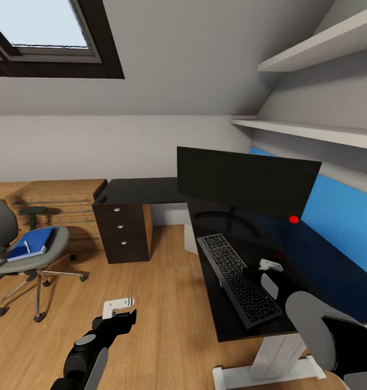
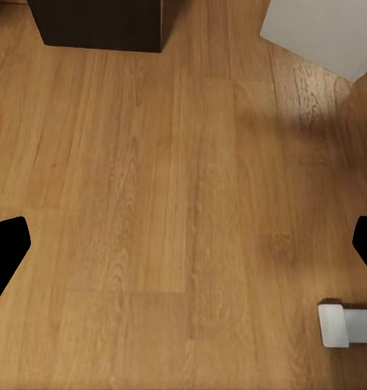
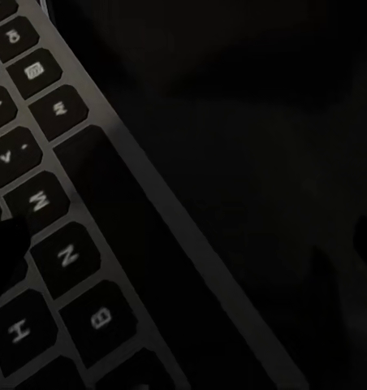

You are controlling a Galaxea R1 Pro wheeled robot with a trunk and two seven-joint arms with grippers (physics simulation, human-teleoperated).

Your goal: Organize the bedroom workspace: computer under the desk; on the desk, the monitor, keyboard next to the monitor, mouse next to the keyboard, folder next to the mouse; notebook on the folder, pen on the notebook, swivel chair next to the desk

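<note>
Black-topped desk was seen bearing monitor and keyboard; folder remained on swivel chair. Both grippers' opening could not be told.

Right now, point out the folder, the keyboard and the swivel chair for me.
folder (image 1: 34, 244): head view, on its blue cover.
keyboard (image 1: 237, 279): head view, middle of the key field.
swivel chair (image 1: 56, 241): head view, bare grey seat edge beside the folder.
</note>
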